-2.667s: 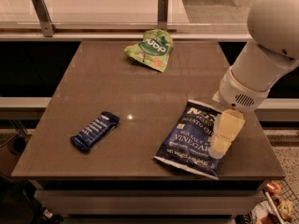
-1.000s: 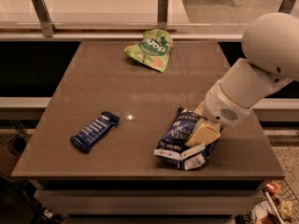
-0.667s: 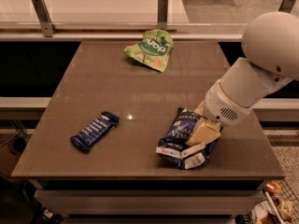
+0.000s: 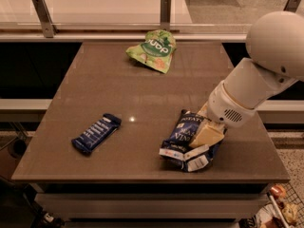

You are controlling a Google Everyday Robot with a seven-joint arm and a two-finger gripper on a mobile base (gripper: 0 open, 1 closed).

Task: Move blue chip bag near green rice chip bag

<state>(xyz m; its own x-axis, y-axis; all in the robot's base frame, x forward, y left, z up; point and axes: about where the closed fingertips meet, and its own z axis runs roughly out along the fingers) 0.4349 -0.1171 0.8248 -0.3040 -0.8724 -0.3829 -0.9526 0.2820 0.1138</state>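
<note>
The blue chip bag [image 4: 179,136] lies crumpled at the table's front right, its lower end folded up and showing white. My gripper [image 4: 205,134] comes down from the right on the white arm and is shut on the bag's right side, pinching it. The green rice chip bag [image 4: 153,50] lies flat at the far middle of the table, well apart from the blue bag and the gripper.
A small narrow blue bar wrapper [image 4: 96,133] lies at the front left of the brown table [image 4: 118,89]. A glass rail with metal posts [image 4: 165,9] runs behind the table. The blue bag is close to the table's front edge.
The blue bag lay flat under the gripper 2.7 s ago; now it is bunched up and pinched in the gripper. Over the last second almost nothing has moved.
</note>
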